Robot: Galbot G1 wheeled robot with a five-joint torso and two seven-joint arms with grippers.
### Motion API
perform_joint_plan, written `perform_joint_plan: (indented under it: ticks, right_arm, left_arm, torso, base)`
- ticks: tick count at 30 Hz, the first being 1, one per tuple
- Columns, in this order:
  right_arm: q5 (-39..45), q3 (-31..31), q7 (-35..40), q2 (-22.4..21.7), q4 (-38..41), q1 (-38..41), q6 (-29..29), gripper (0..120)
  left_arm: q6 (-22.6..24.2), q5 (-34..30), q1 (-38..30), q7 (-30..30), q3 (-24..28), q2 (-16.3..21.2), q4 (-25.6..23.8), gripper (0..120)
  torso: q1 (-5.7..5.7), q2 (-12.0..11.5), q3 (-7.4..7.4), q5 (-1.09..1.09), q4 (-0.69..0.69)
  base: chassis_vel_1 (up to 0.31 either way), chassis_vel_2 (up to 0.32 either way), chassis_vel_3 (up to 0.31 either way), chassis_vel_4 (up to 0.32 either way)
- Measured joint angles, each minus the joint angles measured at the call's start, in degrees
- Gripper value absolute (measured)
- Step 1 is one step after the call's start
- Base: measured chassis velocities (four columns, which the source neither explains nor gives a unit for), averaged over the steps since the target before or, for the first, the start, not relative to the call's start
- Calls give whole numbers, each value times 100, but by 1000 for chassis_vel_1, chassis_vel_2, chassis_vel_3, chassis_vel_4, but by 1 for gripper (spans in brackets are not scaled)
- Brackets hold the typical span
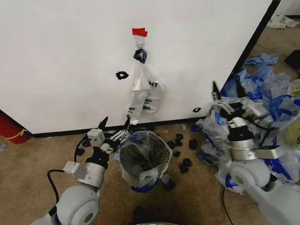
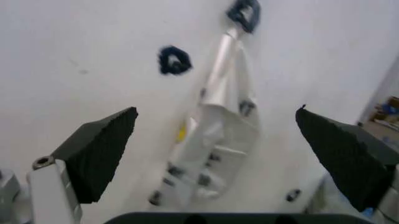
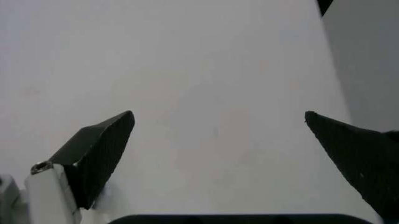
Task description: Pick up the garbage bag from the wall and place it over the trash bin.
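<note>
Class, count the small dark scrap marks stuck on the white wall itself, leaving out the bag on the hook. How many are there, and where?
2. One mark sits on the wall beside the hanging garbage bag, on the robot's left. The other mark is low, near the wall's bottom edge, on the right. Others may be hidden behind the bag.

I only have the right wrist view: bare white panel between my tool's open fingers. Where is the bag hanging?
Observer: The garbage bag hangs from a hook on the wall, under a red tape strip, well to the left of your right tool.
Operator: What about the bin?
Observer: The trash bin stands on the floor just below the hanging bag, and a clear bag is draped over it.
Operator: And the left tool?
Observer: The left tool is open, low beside the bin's rim, pointing at the hanging bag without touching it.
</note>
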Motion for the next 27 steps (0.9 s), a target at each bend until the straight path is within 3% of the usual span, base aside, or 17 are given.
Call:
perform_joint_plan:
  ticks: [9, 18, 27]
  right_arm:
    - [-912, 914, 99, 686, 30, -756, 2, 100]
    - [-1616, 1383, 389, 1401, 300, -1450, 9, 100]
    - [-1970, 1565, 289, 1857, 407, -1840, 112, 100]
  left_arm:
    - [-226, 262, -119, 274, -448, -625, 615, 100]
    - [-344, 639, -205, 588, -1017, -1092, 1051, 100]
    - [-511, 1155, -28, 992, -1665, -1495, 1154, 100]
  torso:
    - [0, 0, 0, 2, -1]
    - [0, 0, 0, 0, -2]
    - [0, 0, 0, -1, 0]
  base:
    - [0, 0, 0, 0]
    - [0, 0, 0, 0]
    - [0, 0, 0, 0]
